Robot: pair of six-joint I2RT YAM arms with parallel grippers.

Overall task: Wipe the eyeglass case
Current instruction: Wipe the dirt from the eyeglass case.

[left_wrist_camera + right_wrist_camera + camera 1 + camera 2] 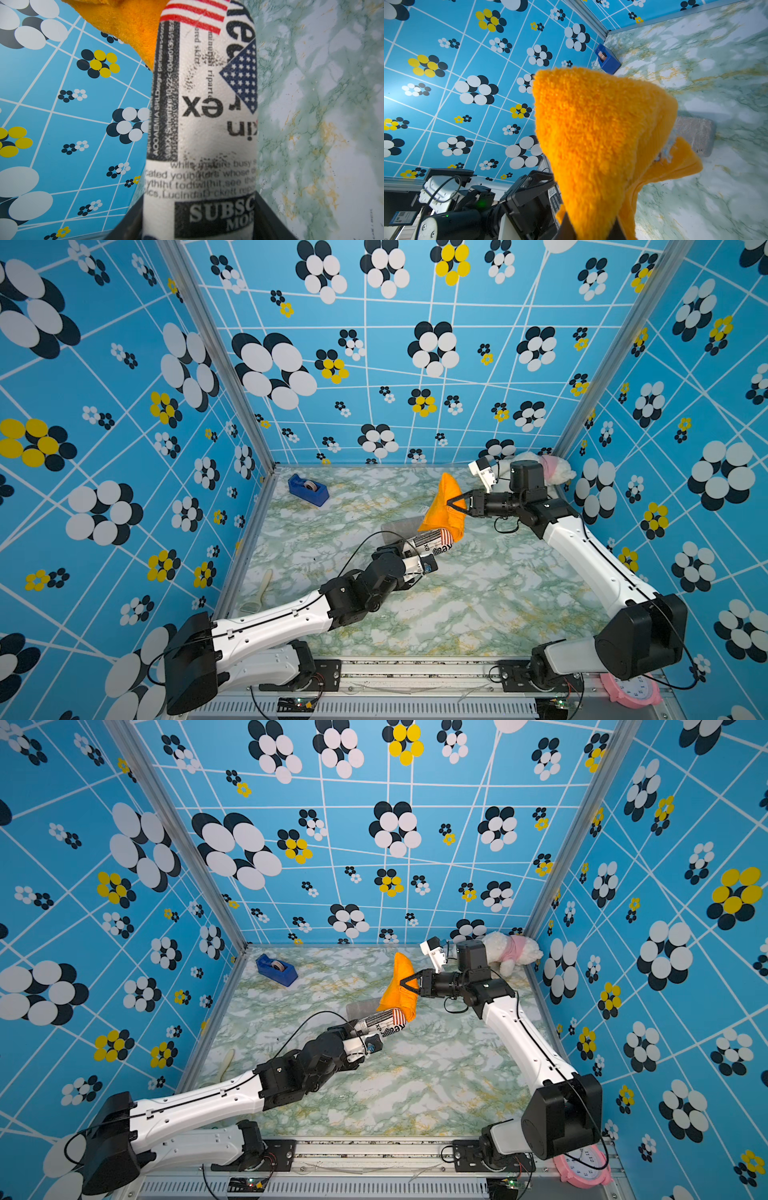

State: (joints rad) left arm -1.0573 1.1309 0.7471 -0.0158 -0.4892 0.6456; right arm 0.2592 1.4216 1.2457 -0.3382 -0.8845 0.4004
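holding the eyeglass case [432, 544] up off the table [478, 605] with my left gripper [409, 552], i have the jaws clamped on its near end. the left wrist view shows them closing round the newsprint shell on both sides. gripping one end leaves most of the printed surface bare and reaching out toward the other arm, which is the reason for holding it there.

my right gripper [449, 503] is pinched tight on the orange cloth [440, 524]. it comes in sideways from the far right, so the cloth hangs in a loose fold below the tips. in both top views the lower edge of that fold lies behind the far end of the case. it looks to be touching there, though i cannot tell how firmly. hanging the cloth free gives me a soft face to drag along the case rather than hard fingertips.

a grey pad [400, 526] lies on the table just beneath the two of them, partly hidden by the cloth. the blue tape dispenser [308, 488] sits well apart near the back left corner, and the plush toy [513, 950] is tucked into the back right corner behind my right arm.

i judge the wipe to be under way at the far end. most of the case is not yet covered by the cloth.
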